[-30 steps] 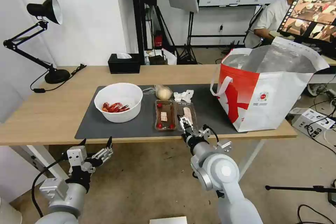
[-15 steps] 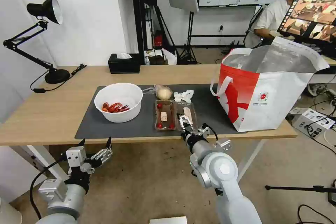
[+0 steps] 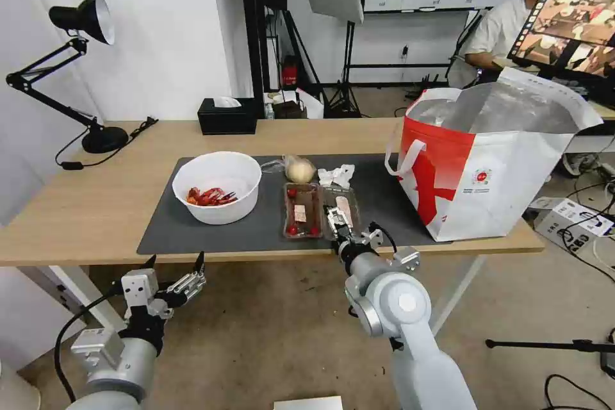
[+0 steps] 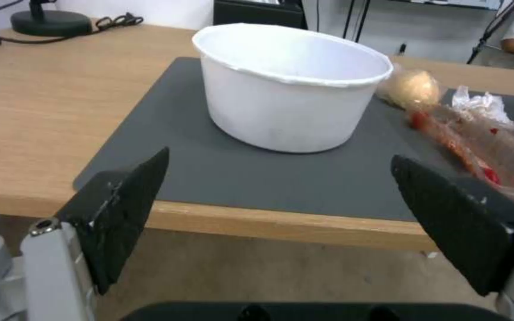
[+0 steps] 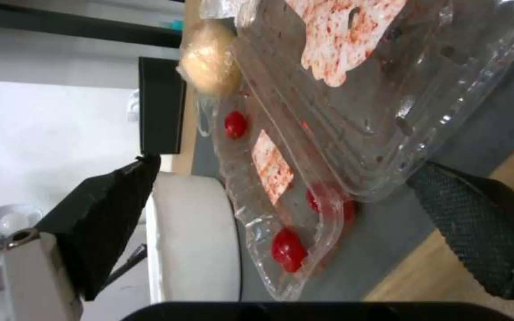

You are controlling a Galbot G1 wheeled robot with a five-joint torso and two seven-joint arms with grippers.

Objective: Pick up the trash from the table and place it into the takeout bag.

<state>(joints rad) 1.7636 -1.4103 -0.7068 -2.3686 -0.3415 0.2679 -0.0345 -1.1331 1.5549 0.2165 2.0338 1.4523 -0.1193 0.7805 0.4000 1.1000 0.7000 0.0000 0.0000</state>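
Reaching in over the table's [image 3: 96, 205] near edge, the right gripper [image 3: 337, 223] spreads its fingers wide at the clear tray [image 3: 319, 210] on the mat's near edge. Thin, light and slippery, it probably wants a rim pinch. The left gripper [image 3: 176, 271] waits agape below; open mat leads to the takeout bag [image 3: 493, 160].

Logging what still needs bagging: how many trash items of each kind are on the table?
White bowl with crayfish shells: 1
Clear hinged plastic tray: 1
Crumpled white tissue: 1
Bagged bun: 1
Total: 4
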